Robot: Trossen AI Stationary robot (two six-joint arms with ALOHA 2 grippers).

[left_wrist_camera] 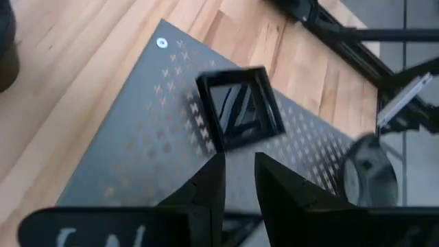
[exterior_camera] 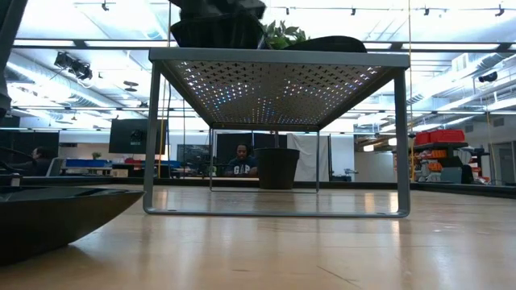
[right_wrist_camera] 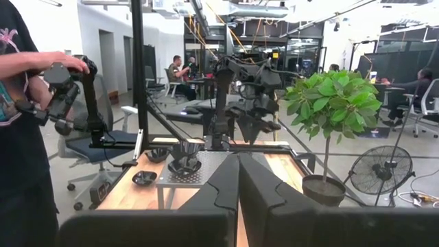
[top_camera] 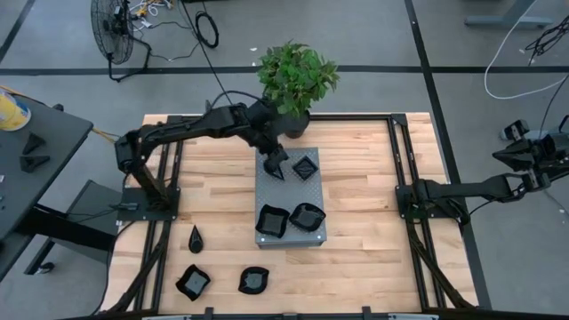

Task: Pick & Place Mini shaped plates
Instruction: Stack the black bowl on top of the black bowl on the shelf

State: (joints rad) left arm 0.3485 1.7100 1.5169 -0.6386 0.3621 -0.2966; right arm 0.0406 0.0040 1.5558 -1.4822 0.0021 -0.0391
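Observation:
A grey perforated slab (top_camera: 291, 197) stands on legs mid-table. On its far end lies a square black mini plate (top_camera: 305, 167) (left_wrist_camera: 240, 110). Two more black plates (top_camera: 271, 220) (top_camera: 307, 216) lie on its near end. My left gripper (top_camera: 276, 165) (left_wrist_camera: 239, 180) hovers over the slab's far end, just left of the square plate. It slants down, narrowly open, with nothing between its fingers. On the wood at the near left lie a teardrop plate (top_camera: 195, 238) and two others (top_camera: 192, 282) (top_camera: 253, 280). My right gripper (right_wrist_camera: 239, 189) (top_camera: 500, 152) waits shut at the right side, pointing level.
A potted plant (top_camera: 296, 80) stands at the far edge, right behind the slab and my left arm. In the right wrist view a person (right_wrist_camera: 20, 137) stands beyond the table's left side holding a handle. One black plate (exterior_camera: 48, 217) lies close to the low camera.

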